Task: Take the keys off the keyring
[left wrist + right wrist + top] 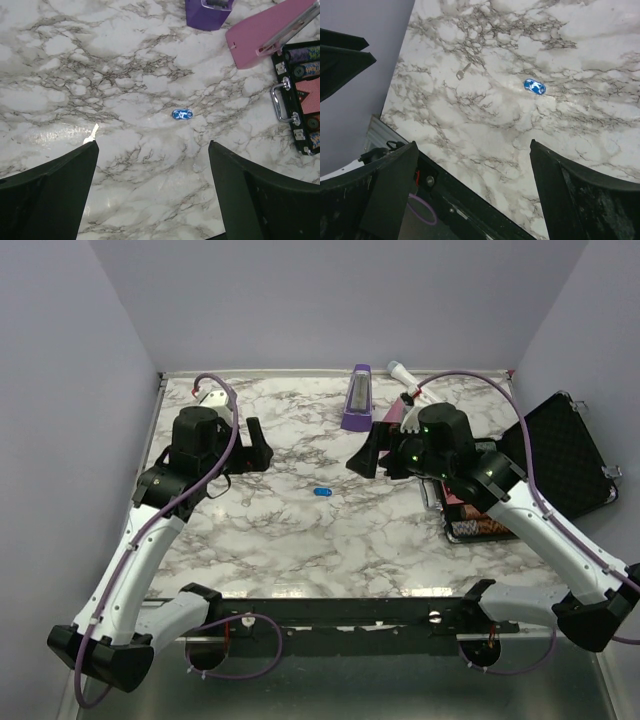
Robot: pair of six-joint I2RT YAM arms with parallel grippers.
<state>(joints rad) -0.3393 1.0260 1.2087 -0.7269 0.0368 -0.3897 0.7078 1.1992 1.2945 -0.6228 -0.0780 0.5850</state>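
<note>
The keys show as a tiny bright-blue oval piece (322, 492) lying flat on the marble table, midway between the two arms (182, 114) (534, 86). A small pale silver key (91, 135) lies apart from it, just off my left fingertip (463, 71). No ring can be made out at this size. My left gripper (258, 445) (154, 142) hangs open and empty above the marble, left of the blue piece. On the other side my right gripper (368, 455) (473, 142) is also open and empty.
A purple metronome (357, 398) stands at the back middle, with a pink one (270, 35) lying beside it. An open black case of poker chips (560, 455) sits at the right. The table's front rail (470, 200) runs near the bases of my arms.
</note>
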